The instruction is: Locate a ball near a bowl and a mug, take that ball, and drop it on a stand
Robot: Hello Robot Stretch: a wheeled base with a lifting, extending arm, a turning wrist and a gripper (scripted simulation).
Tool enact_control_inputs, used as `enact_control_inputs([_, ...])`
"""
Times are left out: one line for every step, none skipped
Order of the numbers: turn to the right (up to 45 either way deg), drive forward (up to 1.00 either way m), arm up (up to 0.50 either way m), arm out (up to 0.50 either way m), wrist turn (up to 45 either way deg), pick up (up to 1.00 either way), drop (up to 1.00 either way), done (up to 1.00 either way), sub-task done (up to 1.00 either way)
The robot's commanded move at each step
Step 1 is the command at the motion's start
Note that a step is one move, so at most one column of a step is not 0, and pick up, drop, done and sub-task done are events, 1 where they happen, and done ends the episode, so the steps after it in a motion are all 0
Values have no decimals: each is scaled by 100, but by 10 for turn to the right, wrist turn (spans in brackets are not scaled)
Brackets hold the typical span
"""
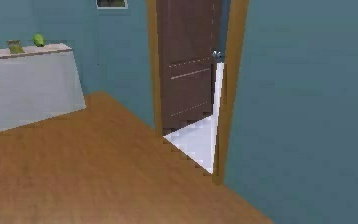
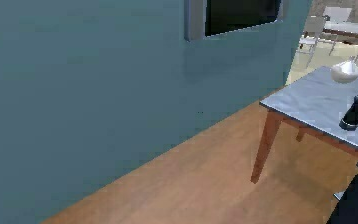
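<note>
Nine entries, largest first.
1. Teal wall [image 2: 87,90].
2. Wooden floor [image 1: 87,170].
3. Dark door [image 1: 190,60], ajar in a wooden frame, with pale floor beyond.
4. Grey-topped table [image 2: 312,98] on wooden legs.
5. White cabinet [image 1: 27,90].
6. Dark wall screen [image 2: 242,12].
7. White bowl-like vessel [image 2: 345,71], on the table.
8. Dark cylinder [image 2: 355,112], possibly the mug, upright near the vessel.
9. Green blobs [image 1: 37,41] on the cabinet, too small to name.

Ball: its place, axis and pointing cannot be told. It is judged likeliest beside entries 7 and 8.
Fingers: their spread, their load and their bearing to the ball cannot be told.
</note>
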Motion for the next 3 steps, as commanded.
enact_control_inputs([-30, 0, 0, 0, 0, 0, 0, 0, 0])
enact_control_inputs([450, 0, 0, 0, 0, 0, 0, 0, 0])
enact_control_inputs([0, 15, 0, 0, 0, 0, 0, 0, 0])
